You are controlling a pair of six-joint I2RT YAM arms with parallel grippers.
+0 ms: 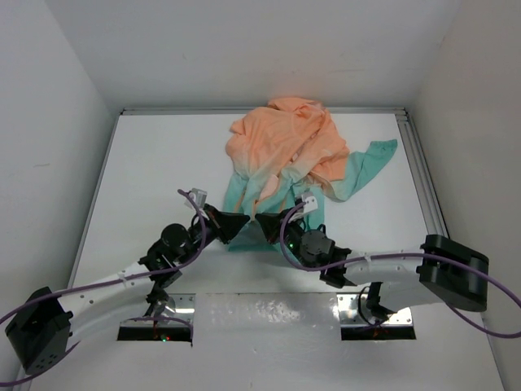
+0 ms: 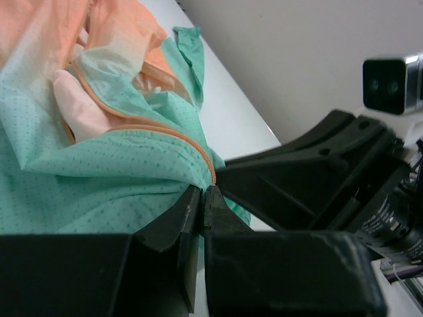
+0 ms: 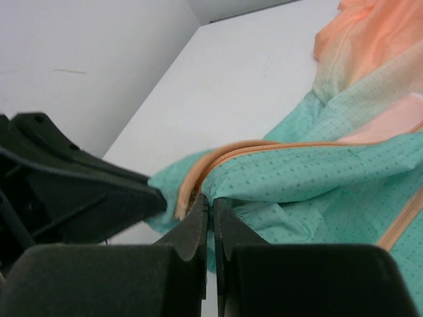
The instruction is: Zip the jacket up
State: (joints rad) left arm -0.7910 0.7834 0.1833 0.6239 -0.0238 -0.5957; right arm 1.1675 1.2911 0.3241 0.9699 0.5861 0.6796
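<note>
The jacket (image 1: 289, 155) lies crumpled at the back middle of the table, peach-orange on top and teal-green at its near hem. Pale pink lining (image 2: 79, 105) shows in the left wrist view. My left gripper (image 1: 236, 226) is shut on the teal hem at the bottom end of the orange zipper (image 2: 192, 142). My right gripper (image 1: 264, 228) faces it tip to tip and is shut on the hem beside the other zipper edge (image 3: 218, 155). The two grippers nearly touch; the left one's fingers (image 3: 79, 198) fill the left of the right wrist view.
White walls close in the table on the left, back and right. A metal rail (image 1: 419, 175) runs along the right edge. A teal sleeve (image 1: 370, 163) trails toward that rail. Purple cables (image 1: 195, 199) loop over both arms.
</note>
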